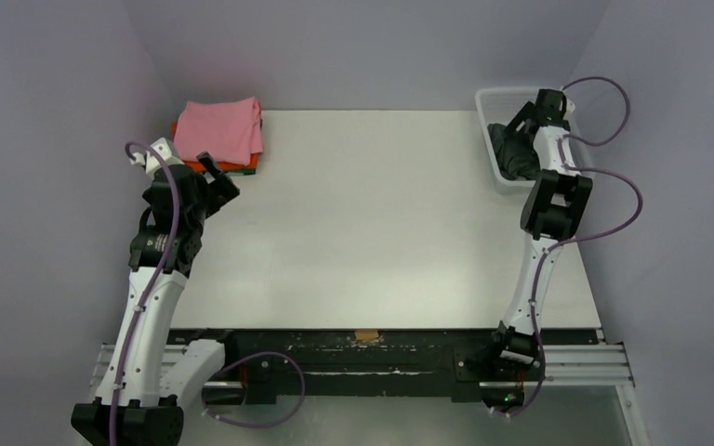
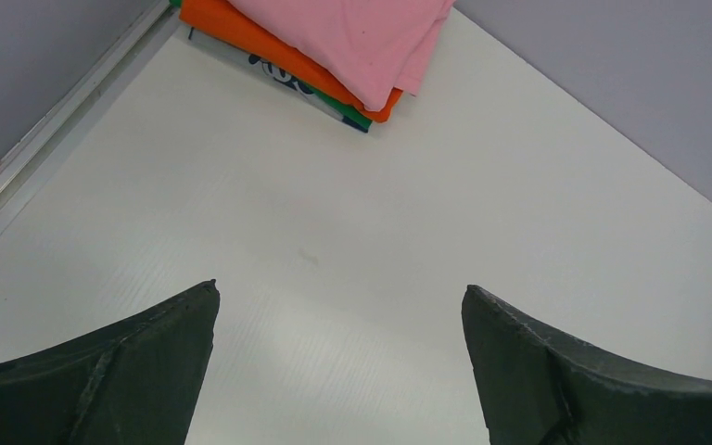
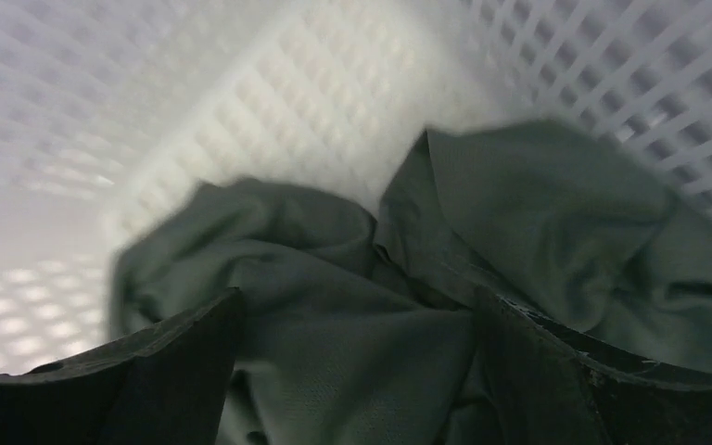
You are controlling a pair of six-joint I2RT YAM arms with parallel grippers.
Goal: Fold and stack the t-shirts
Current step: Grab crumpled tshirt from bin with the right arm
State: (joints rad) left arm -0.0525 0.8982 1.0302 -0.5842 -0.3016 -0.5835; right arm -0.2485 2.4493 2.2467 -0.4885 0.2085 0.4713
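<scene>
A folded pink t-shirt (image 1: 219, 128) lies on top of a folded orange t-shirt (image 1: 226, 166) at the table's far left corner; both show in the left wrist view, pink (image 2: 362, 37) over orange (image 2: 269, 42). My left gripper (image 1: 218, 174) is open and empty just in front of that stack, jaws wide apart (image 2: 338, 301). A crumpled dark charcoal-grey t-shirt (image 1: 513, 151) lies in the white mesh basket (image 1: 489, 99) at the far right. My right gripper (image 3: 357, 301) is open, down in the basket, its fingers straddling a fold of the grey shirt (image 3: 352, 343).
A green and a white printed cloth edge (image 2: 334, 104) show under the orange shirt. The basket's mesh walls (image 3: 556, 56) close in around the right gripper. Grey walls stand behind and beside the table; a metal rail (image 2: 56, 120) edges the left side.
</scene>
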